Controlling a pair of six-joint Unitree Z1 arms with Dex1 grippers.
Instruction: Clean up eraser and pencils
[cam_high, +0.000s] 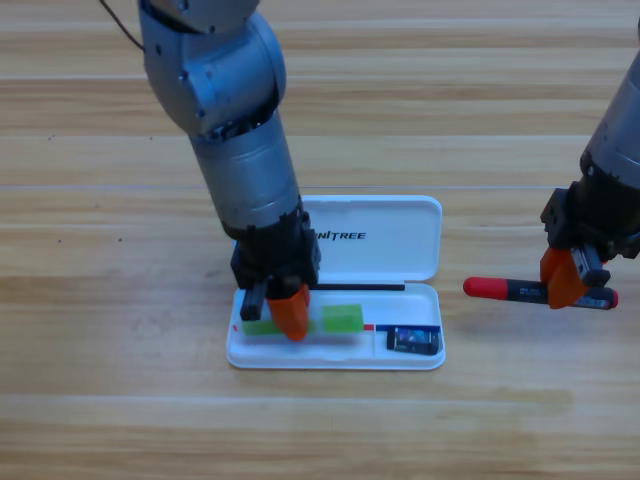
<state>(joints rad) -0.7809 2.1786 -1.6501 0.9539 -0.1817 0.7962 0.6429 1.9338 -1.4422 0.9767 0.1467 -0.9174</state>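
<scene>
**A robot test table in a lab**

This looks like a robot lab. Two big grey metal robot arms (235, 140) reach over a bare light-brown wooden table (120, 400). A thin black cable (120, 25) hangs near one arm. A white plastic case marked "UNITREE" (385, 235) lies open there.

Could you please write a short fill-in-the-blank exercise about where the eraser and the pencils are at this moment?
1. The eraser lies in the white case's ____ end.
2. The left gripper is at the ____ pencil in the case.
3. The red-ended pencil is up in the ____, outside the case.
4. The ____ gripper is at that pencil.

Missing words: right; green; air; right
</scene>
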